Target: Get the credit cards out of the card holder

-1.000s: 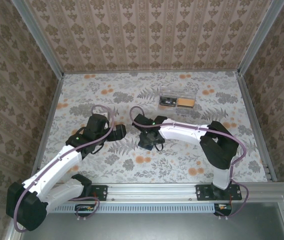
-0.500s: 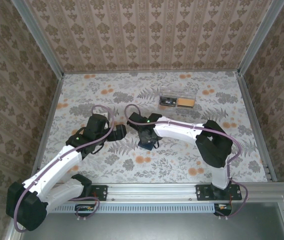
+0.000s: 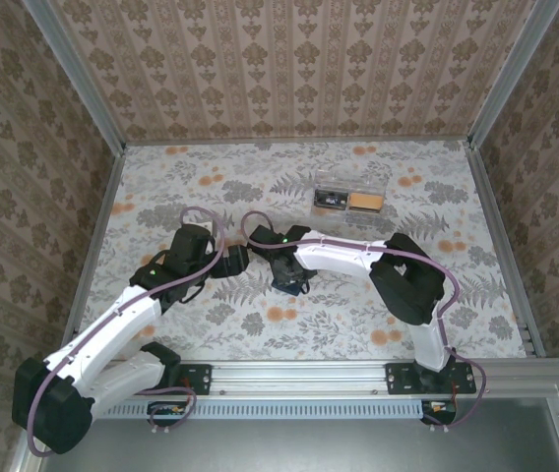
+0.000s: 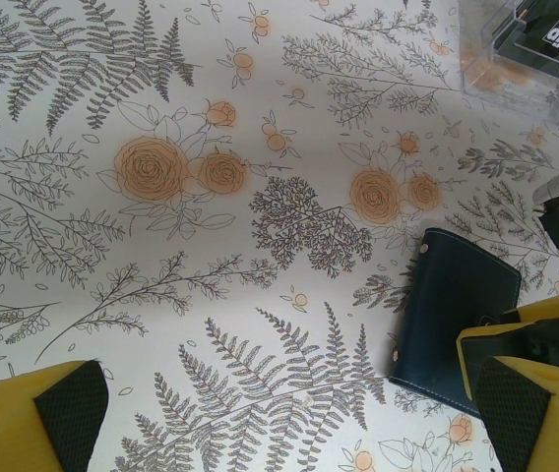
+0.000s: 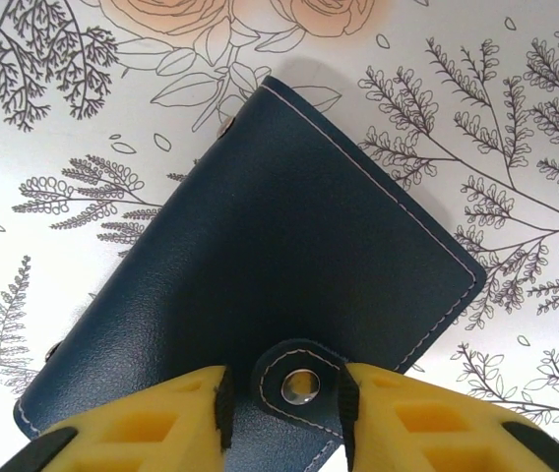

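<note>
My left fingers [image 4: 289, 418] haven't budged: spread wide open, holding nothing, hovering low over the floral tabletop [image 3: 161, 187] just left of the card holder [image 4: 457, 315]. Moving right, there's the change. My right arm has shifted only slightly over the last second and my right fingers [image 5: 286, 398] are still low over the card holder [image 5: 260, 265], which lies flat and folded shut at mid-tabletop. They've been narrowing all the way and now bracket the snap tab [image 5: 299, 379], one pad on each side. The right pad looks to be touching it and the left is a sliver off, so whether I'm truly pinching it yet I can't tell. The stud looks fastened, so no cards are out. I judge popping this tab is the first real step. Further right and back sits the clear plastic box [image 3: 351, 194], untouched.
</note>
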